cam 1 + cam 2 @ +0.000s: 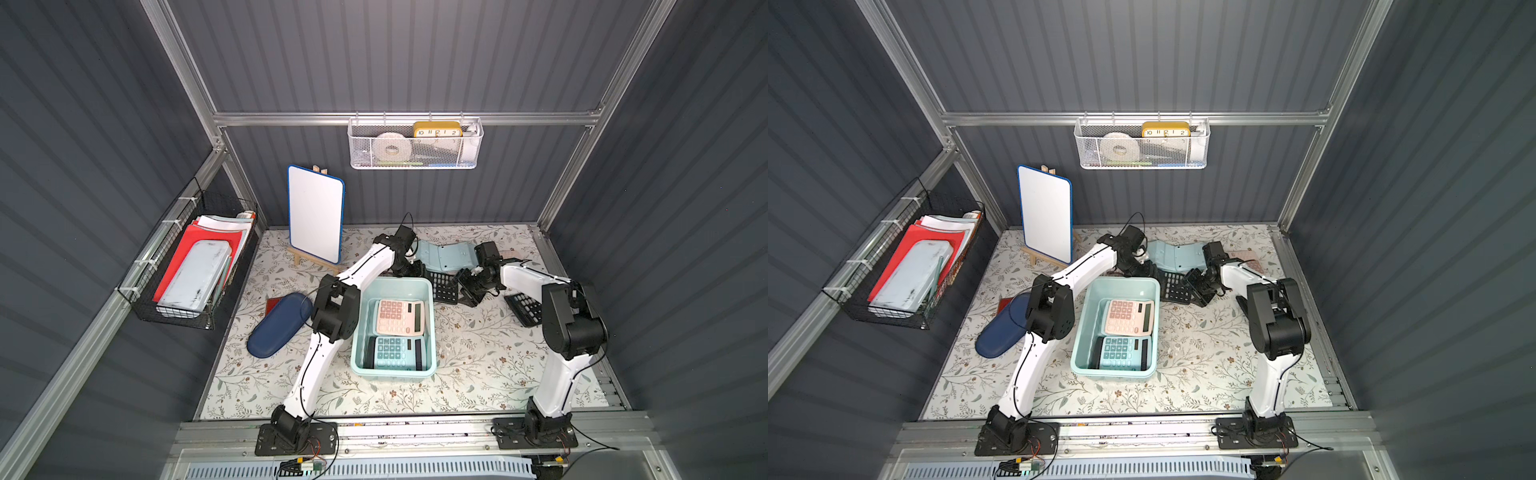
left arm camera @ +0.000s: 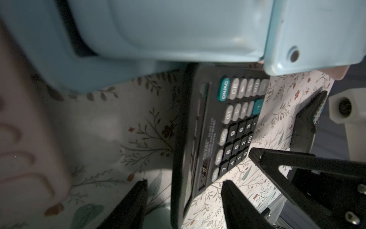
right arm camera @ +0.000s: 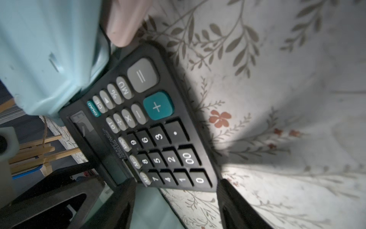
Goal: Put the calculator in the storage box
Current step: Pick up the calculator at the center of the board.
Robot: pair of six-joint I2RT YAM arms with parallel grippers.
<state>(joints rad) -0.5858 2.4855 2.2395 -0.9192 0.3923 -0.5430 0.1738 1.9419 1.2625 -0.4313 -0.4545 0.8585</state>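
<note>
The mint storage box (image 1: 392, 372) (image 1: 1113, 375) stands mid-table and holds a pink calculator (image 1: 399, 318) and a blue one (image 1: 395, 353). Just behind it a black calculator (image 1: 444, 287) (image 2: 233, 128) (image 3: 158, 138) is tilted up on its side, its far end under an upturned light blue calculator (image 1: 446, 253). My left gripper (image 2: 185, 182) (image 1: 409, 270) straddles the black calculator's display end, open, with a gap on each side. My right gripper (image 3: 177, 181) (image 1: 467, 291) stands open at its keypad-side edge. One of its fingertips (image 2: 255, 155) is against the corner by the 0 key.
A second black calculator (image 1: 525, 309) lies by the right arm, and a pink one (image 1: 509, 253) at the back right. A whiteboard on an easel (image 1: 316, 214) stands back left. A navy case (image 1: 278, 324) lies left of the box.
</note>
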